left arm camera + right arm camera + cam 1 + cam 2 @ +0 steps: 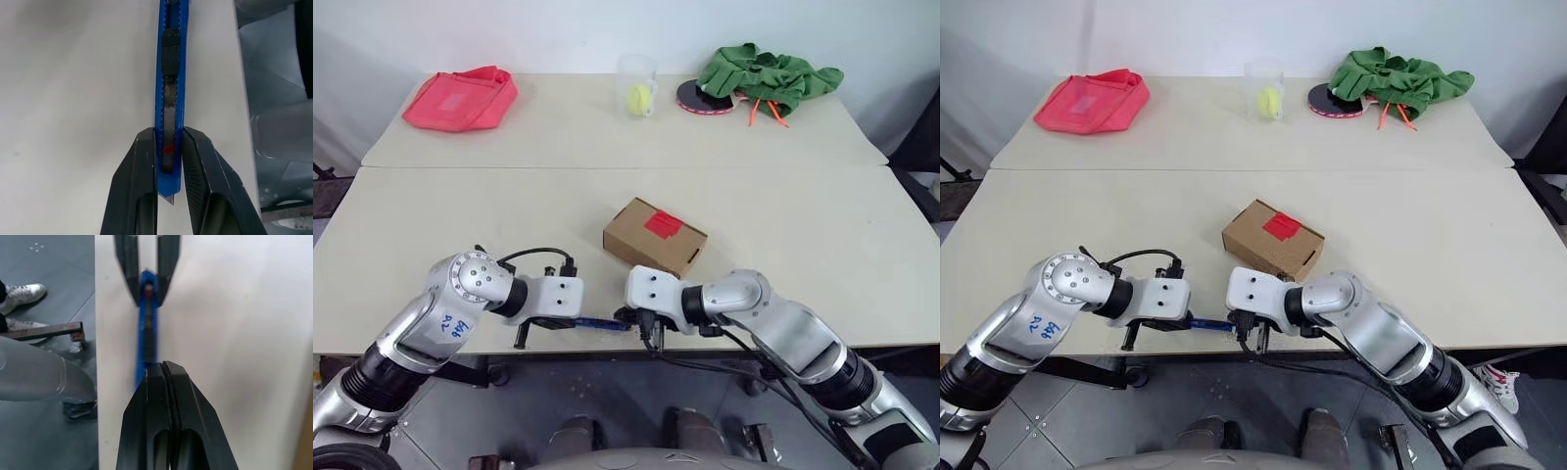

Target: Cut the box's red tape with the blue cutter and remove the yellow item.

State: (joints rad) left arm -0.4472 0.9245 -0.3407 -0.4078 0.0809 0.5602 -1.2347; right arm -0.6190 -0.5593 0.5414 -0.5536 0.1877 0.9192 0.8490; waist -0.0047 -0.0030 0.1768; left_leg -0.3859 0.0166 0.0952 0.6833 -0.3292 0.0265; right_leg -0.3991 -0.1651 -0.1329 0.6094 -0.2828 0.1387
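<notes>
Cutter update for you: blue cutter [170,98] hangs over the table's [803,225] near edge, left gripper [170,161] clamped on its blade end, right gripper [164,377] shut and empty at its other end. Box [653,236] with red tape [662,224] sits just beyond, around 12 o'clock from your grippers.

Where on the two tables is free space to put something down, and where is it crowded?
Free: the near table left and right of the box, and the far table between pink bag and clear cup. Crowded: the near edge, where both grippers meet at the blue cutter, and the far right corner with the green cloth.
</notes>
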